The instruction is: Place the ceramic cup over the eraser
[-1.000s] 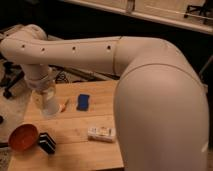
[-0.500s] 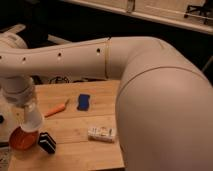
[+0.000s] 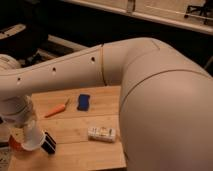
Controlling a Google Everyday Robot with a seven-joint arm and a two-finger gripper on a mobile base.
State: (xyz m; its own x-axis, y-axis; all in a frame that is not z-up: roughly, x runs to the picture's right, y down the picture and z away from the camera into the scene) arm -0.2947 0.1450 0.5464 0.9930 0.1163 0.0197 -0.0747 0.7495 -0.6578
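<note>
White ceramic cup [image 3: 33,141] was clamped in the tool [image 3: 27,131], jaws together on it, well above the counter [image 3: 75,150] near its 8 o'clock corner. The eraser [image 3: 49,143] stood just at the cup's 3 o'clock; couldn't tell whether the two were touching or not.

Risks as I read them:
- The cup wasn't centred over the eraser. A drop from there would likely have put the rim on the eraser's near edge, either tipping it, shoving it toward 3 o'clock, or leaving the cup cocked on top.
- The eraser looked about cup-sized, so clearance was tight and a small offset could jam it.
- The orange bowl [image 3: 15,144] sat right at the cup's 9 o'clock, where a correction swing that way could have knocked it.
- Couldn't confirm the mouth faced down. If it didn't, there'd be no cover.
- Glazed ceramic in a two-finger pinch could have slipped on contact.

Carrot [image 3: 56,109], blue pad [image 3: 83,102] and white packet [image 3: 101,133] were well apart, so no concern there.
</note>
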